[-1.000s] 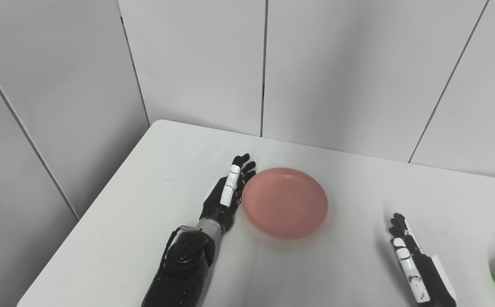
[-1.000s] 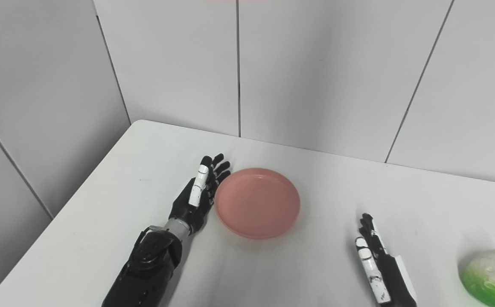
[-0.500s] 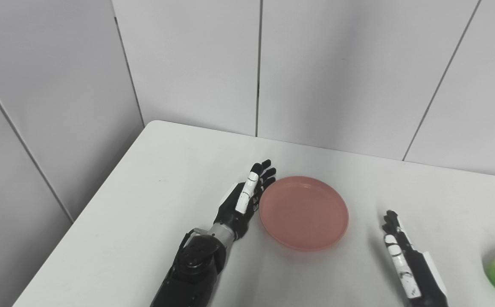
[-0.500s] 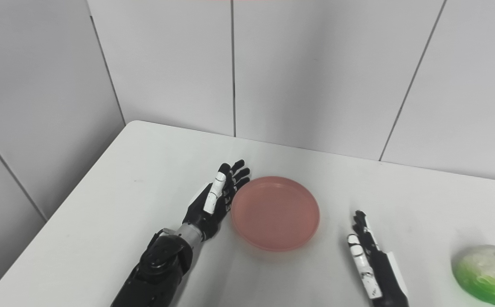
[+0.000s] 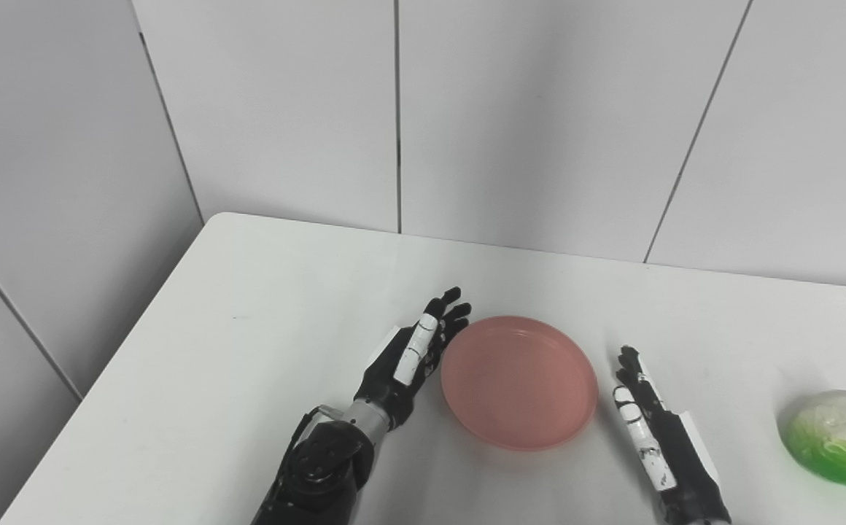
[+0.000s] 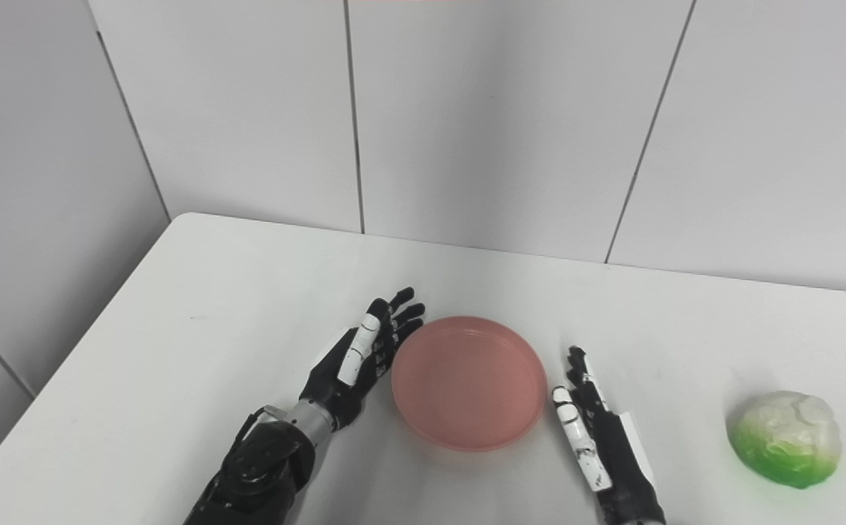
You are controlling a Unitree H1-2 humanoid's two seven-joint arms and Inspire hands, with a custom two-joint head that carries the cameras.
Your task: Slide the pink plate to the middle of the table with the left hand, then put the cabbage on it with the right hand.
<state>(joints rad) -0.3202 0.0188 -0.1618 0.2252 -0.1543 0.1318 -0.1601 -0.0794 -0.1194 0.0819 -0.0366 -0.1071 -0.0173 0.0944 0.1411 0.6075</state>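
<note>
The left hand lies flat with its fingers stretched out and slightly spread, holding nothing, its inner edge against the left rim of the pink plate. The plate sits on the white table directly to the right of that hand, and the right hand lies just beyond the plate's right rim, close to it but apart. This hand is also flat with fingers extended and near together, holding nothing. The cabbage, pale white on top and green below, rests on the table well to the right of the right hand, untouched.

Compared with a second ago, the whole picture has swung toward the right, so the camera has turned: the cabbage is now fully in the left eye view instead of cut by the edge. Beyond that shift, the plate has come much nearer the right hand, with the left hand still pressed to its rim. The gap between plate and right hand has nearly closed.
</note>
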